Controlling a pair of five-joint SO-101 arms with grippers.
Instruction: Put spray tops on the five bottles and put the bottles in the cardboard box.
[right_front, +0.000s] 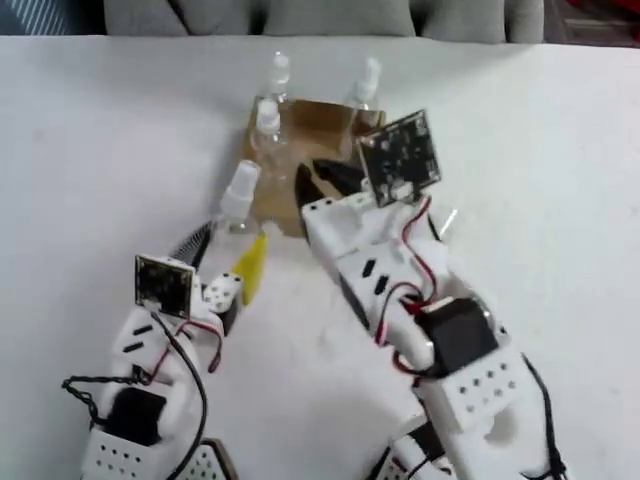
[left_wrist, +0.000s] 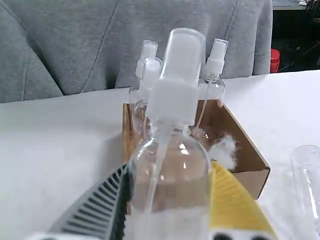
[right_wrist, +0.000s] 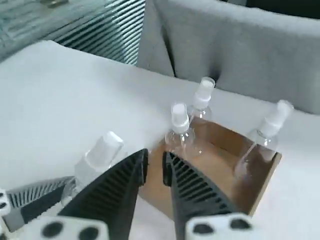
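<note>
Left end effector (right_front: 236, 232) is clamped on a bottle (left_wrist: 170, 170). The grey and yellow fingers pinch the clear body low down, which leaves the neck and spray top (left_wrist: 175, 75) free. The top looks seated, so I read this one as ready to go in the box.

The bottle sits roughly upright, just outside the near left corner of the cardboard box (right_front: 315, 125). It isn't over the opening yet.

Right end effector (right_wrist: 154, 156) has nothing in it, with only a narrow slit between the black fingers. It hangs over the near edge of the box, beside the held bottle. My guess is it's parked there after capping or ready to steady things.

Three bottles (right_wrist: 180, 132) with tops on stand inside the box, along the far and left sides. The near right part of the floor is bare, so that's the obvious drop spot.

A clear cylinder (left_wrist: 307, 175) lies on the counter (right_front: 100, 150) just right of the box. It could be the fifth bottle, but I can't tell.

Risk: the right arm crowds the entry path, and the held bottle could clip the box wall or its neighbours.
</note>
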